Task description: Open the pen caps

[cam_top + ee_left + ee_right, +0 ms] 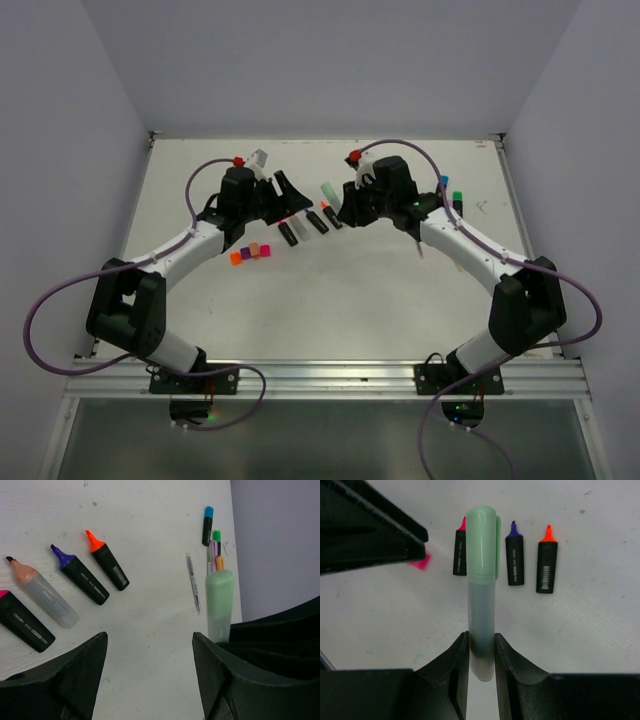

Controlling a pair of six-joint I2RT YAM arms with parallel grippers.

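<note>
Clamping green highlighter — right hand, wrist-view clearest

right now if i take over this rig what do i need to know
Right gripper: shut on the pale green highlighter, with its green cap on.
Left gripper: open and empty, close beside that cap, not gripping it.
Done: four uncapped highlighters lie in a row with tips bare. The loose caps sit in a row by the left arm.
Left: pull the green cap, then do the blue-capped highlighter and the green-capped highlighter at the far side. The pastel ones beside them are too hidden to judge.
</note>
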